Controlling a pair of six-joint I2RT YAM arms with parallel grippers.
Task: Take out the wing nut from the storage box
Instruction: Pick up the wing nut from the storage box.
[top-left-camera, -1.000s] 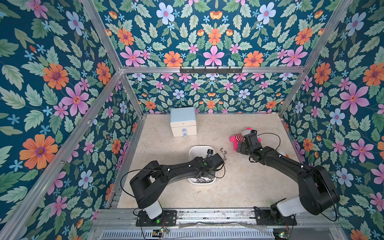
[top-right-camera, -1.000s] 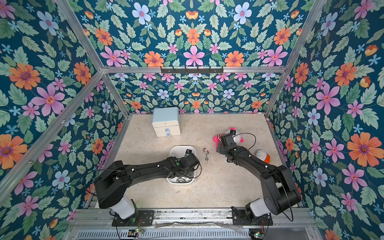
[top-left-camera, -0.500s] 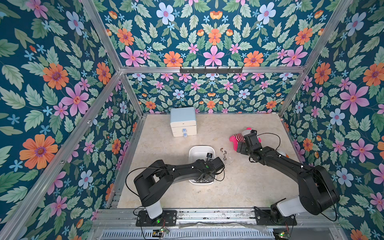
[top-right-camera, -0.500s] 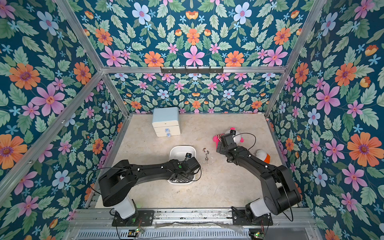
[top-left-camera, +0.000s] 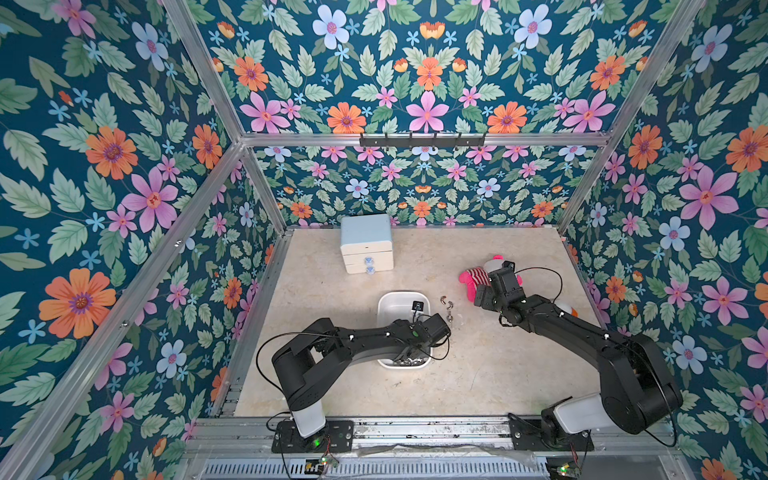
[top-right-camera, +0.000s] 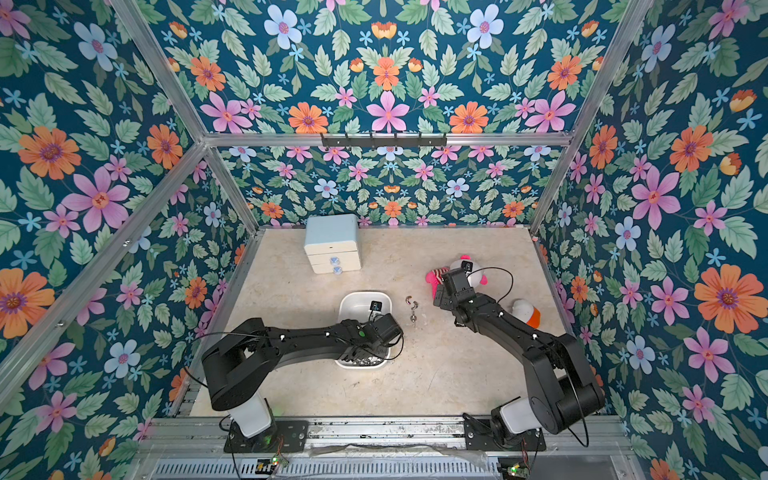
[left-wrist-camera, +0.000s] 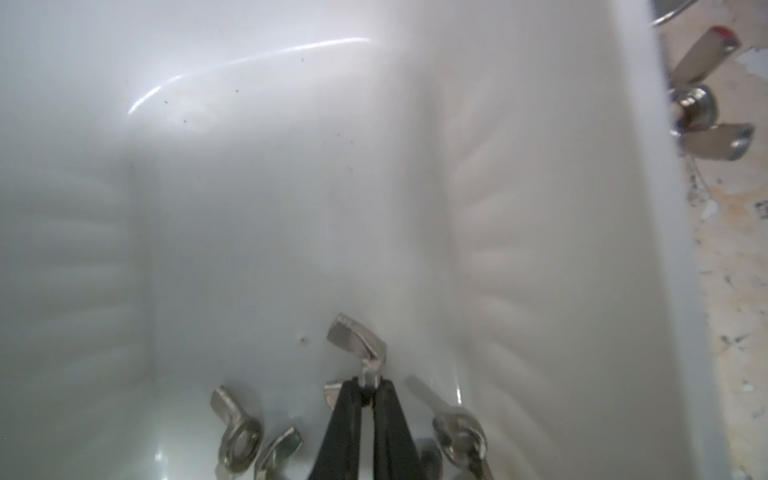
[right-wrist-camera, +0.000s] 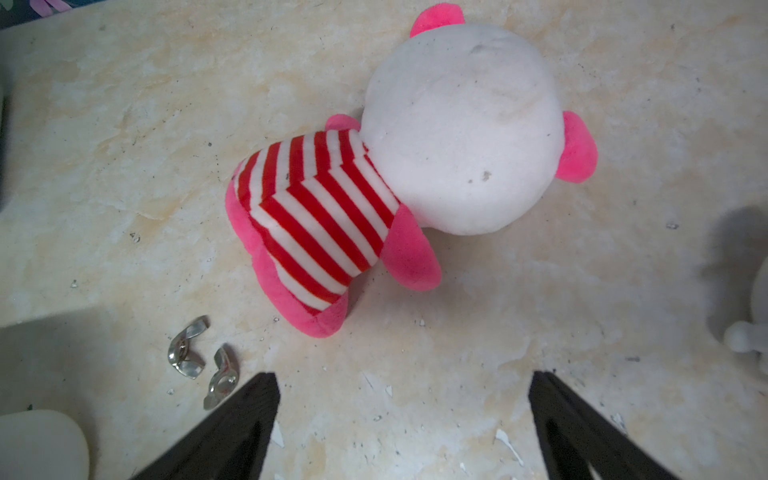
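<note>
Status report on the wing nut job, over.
Left gripper shut on a wing nut, down in the storage box. Right gripper open, by the plush toy. Loose nuts lie close beside the grip.

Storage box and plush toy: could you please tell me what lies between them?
Loose wing nuts lie between the storage box and the plush toy; both top views show them.

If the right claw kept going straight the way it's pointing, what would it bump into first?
Most likely the pink plush toy, which lies straight ahead of the open right gripper. Depth is unclear: it might touch the table just short of it.
</note>
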